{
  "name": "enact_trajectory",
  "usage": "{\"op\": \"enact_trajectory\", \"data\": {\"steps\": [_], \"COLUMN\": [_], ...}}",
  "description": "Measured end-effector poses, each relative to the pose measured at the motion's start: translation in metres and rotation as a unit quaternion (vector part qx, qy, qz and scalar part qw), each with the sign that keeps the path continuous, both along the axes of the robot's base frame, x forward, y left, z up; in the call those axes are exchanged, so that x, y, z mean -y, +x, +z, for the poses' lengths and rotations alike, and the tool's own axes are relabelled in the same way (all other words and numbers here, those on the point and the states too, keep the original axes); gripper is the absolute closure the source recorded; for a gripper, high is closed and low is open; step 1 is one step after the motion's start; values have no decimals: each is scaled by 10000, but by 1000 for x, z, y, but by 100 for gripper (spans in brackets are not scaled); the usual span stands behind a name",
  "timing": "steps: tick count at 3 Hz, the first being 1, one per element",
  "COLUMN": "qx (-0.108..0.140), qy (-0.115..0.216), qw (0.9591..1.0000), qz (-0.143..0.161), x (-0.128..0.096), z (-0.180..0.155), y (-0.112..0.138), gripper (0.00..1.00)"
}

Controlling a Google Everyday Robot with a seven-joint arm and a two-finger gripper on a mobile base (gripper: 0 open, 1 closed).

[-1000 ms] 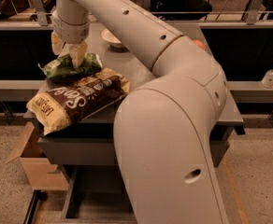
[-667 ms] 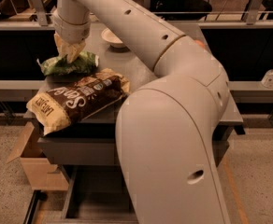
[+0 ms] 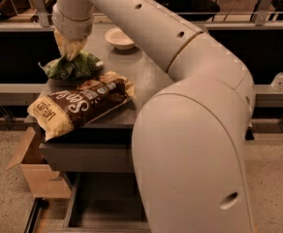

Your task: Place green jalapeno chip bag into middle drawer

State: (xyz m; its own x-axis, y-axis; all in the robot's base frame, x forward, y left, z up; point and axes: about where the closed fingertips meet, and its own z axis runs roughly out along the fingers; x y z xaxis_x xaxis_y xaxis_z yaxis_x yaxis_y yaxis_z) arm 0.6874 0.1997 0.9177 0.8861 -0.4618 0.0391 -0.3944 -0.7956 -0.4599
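Observation:
The green jalapeno chip bag [image 3: 76,66] lies on the grey cabinet top [image 3: 146,76], at its left rear. My gripper [image 3: 70,54] slants down onto the bag's top, its pale fingers pinched together on the foil. The bag still rests on the surface. The middle drawer [image 3: 74,200] is pulled out low at the front of the cabinet, showing a thin side wall and a dark floor. My own arm hides its right part.
A larger brown-and-yellow chip bag [image 3: 81,103] lies just in front of the green bag, overhanging the cabinet's front left edge. A white bowl [image 3: 119,37] sits at the rear. A cardboard box [image 3: 35,171] stands on the floor at left. A sanitizer bottle [image 3: 282,79] stands on the right ledge.
My gripper has shifted slightly left and closed on the top of the green bag. The bag has barely moved.

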Motion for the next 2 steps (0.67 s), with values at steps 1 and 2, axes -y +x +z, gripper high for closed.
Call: {"op": "enact_trajectory", "data": {"steps": [1, 2], "qx": [329, 691], "qy": [-35, -256], "qw": [9995, 9970], "qz": [9, -237], "x": [11, 48], "z": [30, 73], "y": [-17, -64], "gripper": [100, 100]}}
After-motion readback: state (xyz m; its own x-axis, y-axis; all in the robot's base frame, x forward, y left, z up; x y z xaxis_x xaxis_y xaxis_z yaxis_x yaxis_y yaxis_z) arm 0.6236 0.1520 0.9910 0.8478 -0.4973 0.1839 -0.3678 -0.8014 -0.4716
